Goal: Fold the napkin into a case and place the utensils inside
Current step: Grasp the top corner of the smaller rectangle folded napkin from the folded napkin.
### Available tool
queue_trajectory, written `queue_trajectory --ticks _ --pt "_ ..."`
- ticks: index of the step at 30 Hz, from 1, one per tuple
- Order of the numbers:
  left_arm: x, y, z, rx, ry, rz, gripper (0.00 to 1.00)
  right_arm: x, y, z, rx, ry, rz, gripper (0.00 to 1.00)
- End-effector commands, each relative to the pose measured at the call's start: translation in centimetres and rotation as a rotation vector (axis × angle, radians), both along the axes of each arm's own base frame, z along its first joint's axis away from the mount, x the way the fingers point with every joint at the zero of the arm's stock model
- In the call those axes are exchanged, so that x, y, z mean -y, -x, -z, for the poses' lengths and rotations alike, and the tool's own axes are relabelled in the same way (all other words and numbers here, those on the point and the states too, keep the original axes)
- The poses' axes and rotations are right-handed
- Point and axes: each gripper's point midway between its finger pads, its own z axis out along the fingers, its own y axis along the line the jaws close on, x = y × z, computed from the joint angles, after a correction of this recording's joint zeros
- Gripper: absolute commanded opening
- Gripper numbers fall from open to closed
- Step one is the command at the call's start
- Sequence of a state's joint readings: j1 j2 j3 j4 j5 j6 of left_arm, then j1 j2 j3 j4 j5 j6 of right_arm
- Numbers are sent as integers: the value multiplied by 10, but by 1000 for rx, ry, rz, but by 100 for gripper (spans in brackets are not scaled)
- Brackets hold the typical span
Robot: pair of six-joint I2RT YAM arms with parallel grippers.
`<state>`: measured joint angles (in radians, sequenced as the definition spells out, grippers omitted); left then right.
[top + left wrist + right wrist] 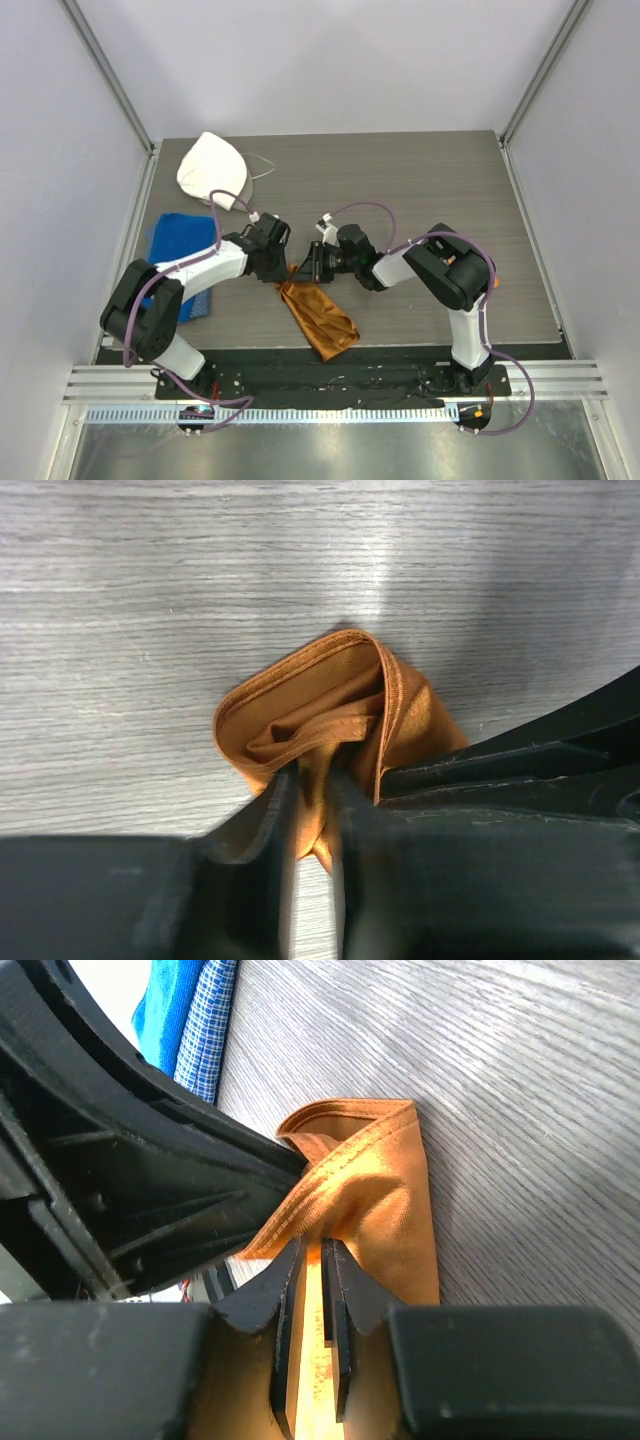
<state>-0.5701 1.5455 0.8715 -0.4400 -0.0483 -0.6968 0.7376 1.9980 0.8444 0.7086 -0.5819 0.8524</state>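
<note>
A white rounded cloth cap (212, 168) lies at the far left of the grey wood-grain table (420, 180), a blue towel (176, 240) just nearer, along the left edge

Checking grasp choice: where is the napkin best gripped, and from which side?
Probably the far hemmed end of the napkin, from above: there the folded layers bunch up off the table as a pinchable ridge, while the rest lies flat.

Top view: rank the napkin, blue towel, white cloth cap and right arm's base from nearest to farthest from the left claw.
1. The napkin, pinched in the left claw, at centre.
2. The blue towel, left edge, and the white cloth cap, far left: too close to call.
3. The right arm's base, near right.
</note>
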Motion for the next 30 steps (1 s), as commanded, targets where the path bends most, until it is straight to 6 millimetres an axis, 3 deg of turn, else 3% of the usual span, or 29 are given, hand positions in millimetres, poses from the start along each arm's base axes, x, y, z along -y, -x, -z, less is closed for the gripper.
queue_trajectory --ticks 1,5,8,14,22,30 --pt "7 -11 -19 57 20 5 13 -6 -7 -19 45 -39 -2 20" --pt "5 -15 -40 113 37 -7 9 -9 -7 -22 44 -51 -6 20" --pt "7 -12 -42 108 50 6 7 -14 -6 -24 41 -60 -20 19" --pt "14 -4 -28 44 71 30 6 -26 -3 -28 47 -78 -40 19" --pt "9 -5 -28 45 45 16 21 -19 2 -19 37 -51 -34 18" --pt "3 -4 -35 69 33 4 10 -16 7 -24 40 -51 -41 18"
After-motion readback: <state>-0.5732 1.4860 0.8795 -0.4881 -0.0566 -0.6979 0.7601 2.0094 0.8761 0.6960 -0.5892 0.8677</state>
